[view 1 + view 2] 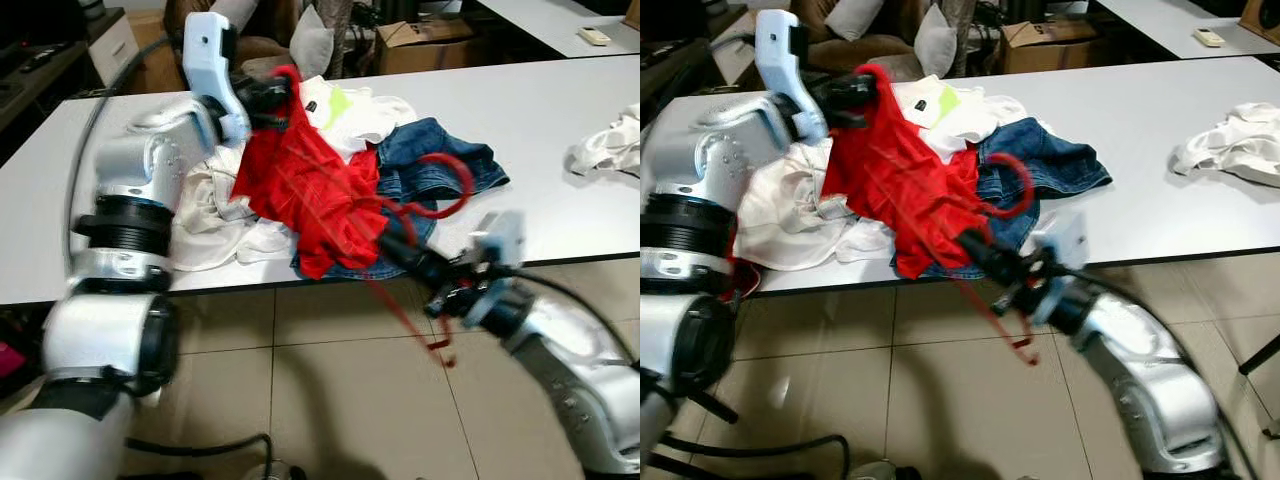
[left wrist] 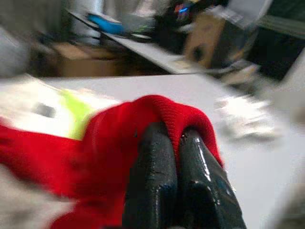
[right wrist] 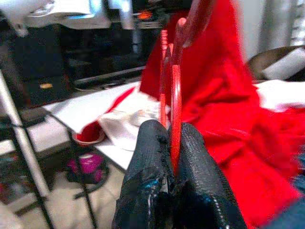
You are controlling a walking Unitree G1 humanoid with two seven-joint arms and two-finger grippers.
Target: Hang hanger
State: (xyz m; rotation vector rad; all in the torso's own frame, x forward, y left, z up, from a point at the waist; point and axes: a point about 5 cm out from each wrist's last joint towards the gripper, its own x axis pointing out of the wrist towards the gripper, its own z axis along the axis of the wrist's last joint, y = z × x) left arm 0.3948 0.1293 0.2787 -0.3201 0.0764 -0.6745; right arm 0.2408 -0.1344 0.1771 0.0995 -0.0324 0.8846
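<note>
Left end effector [image 1: 272, 95]: raised over the near part of the table [image 1: 560, 110], fingers [image 2: 164, 176] pinched shut on a fold at the top edge of the red garment [image 1: 300, 185], lifting it off the heap.

Right end effector [image 1: 392, 245]: at the table's front edge, above the tabletop's level, fingers [image 3: 190, 171] clamped on the thin red hanger [image 1: 445, 195]. The hanger's hook curls up over the blue jeans [image 1: 440, 165]; its body runs in front of the red cloth.

Red hanger: a thin plastic piece by the look of it; probably light, stiff with some flex, and smooth enough to twist in a pinch. A hold near the neck under the hook should steer it best; the present grip appears to be on a slim bar.

Red garment: soft, limp, light; it drapes from the single pinch and will likely sag and snag. The ribbed edge now held looks the firmest place to grip.

Other stock on table: pile of white clothes [image 1: 215, 215] under and beside the red garment; a separate white cloth [image 1: 605, 150] well apart, toward the robot's right.

Not determinable: whether the hanger touches the garment, red on red. The hanger's far end shows in front of the red cloth. A thin red strip [image 1: 425, 335] dangles below the table; it is the lower part of the hanger. The wrist views are blurred. No rail or hook for hanging can be made out.
</note>
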